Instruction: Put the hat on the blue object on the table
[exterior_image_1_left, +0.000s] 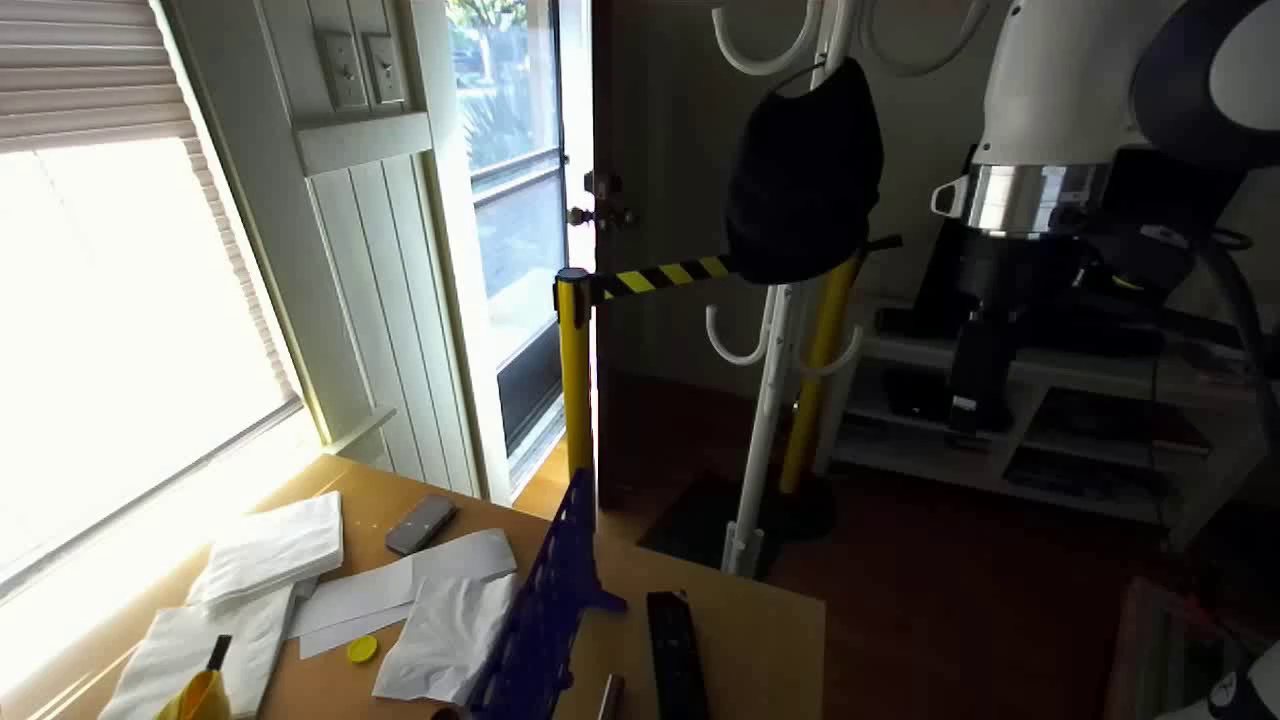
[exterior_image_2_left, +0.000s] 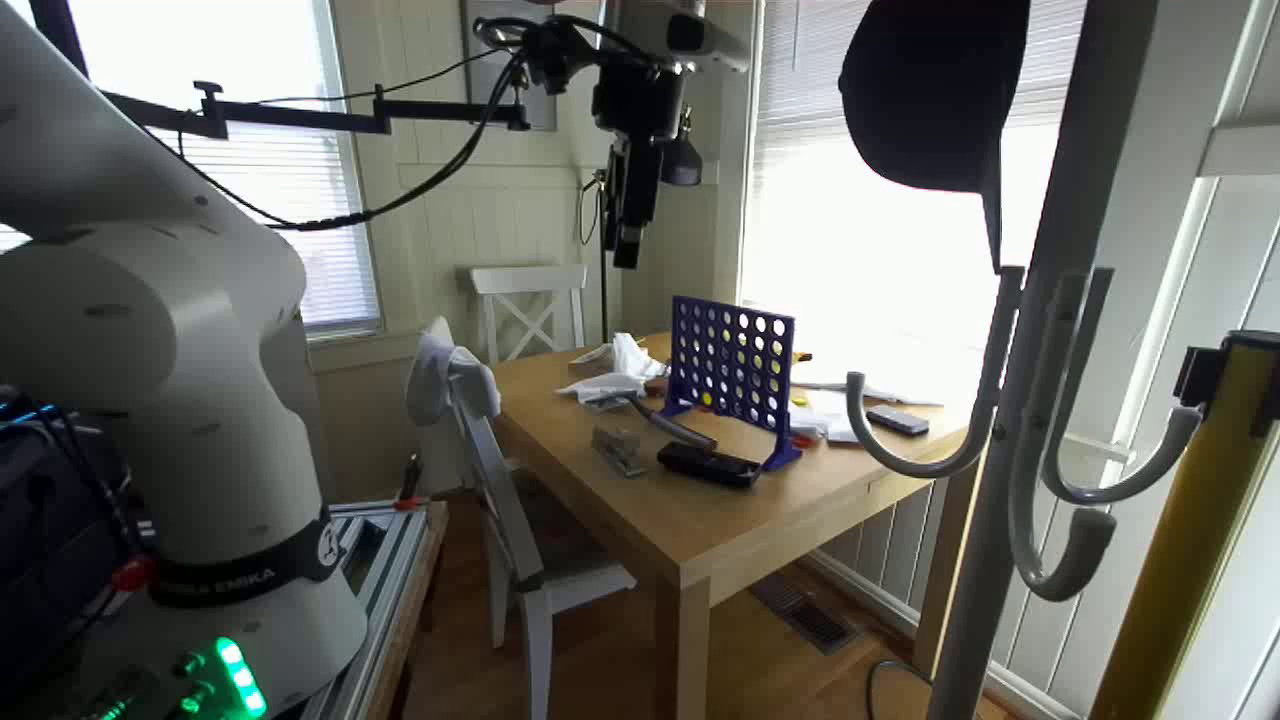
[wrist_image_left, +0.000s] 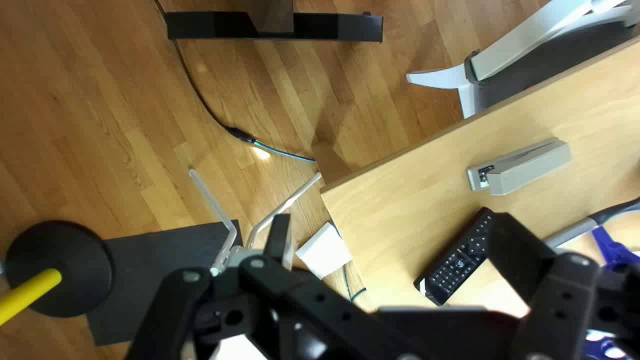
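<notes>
The hat (exterior_image_1_left: 808, 180), a black soft cap, hangs on a white coat rack; it also hangs there in an exterior view (exterior_image_2_left: 935, 95). It is out of the wrist view. The blue object (exterior_image_2_left: 735, 365) is a navy upright game board with round holes, standing on the table (exterior_image_2_left: 690, 525); it shows edge-on in an exterior view (exterior_image_1_left: 545, 600). Only part of it shows at the wrist view's right edge (wrist_image_left: 615, 247). My gripper (wrist_image_left: 395, 245) is open and empty, fingers wide apart. It points down, high above the table's corner area, apart from hat and board (exterior_image_1_left: 972, 400) (exterior_image_2_left: 628, 245).
The coat rack (exterior_image_1_left: 765, 430) has several curved hooks. Yellow posts (exterior_image_1_left: 574, 370) with striped tape stand nearby. A black remote (wrist_image_left: 460, 255), a grey stapler (wrist_image_left: 520, 167) and white papers (exterior_image_1_left: 450, 630) lie on the table. A white chair (exterior_image_2_left: 510, 510) stands beside it.
</notes>
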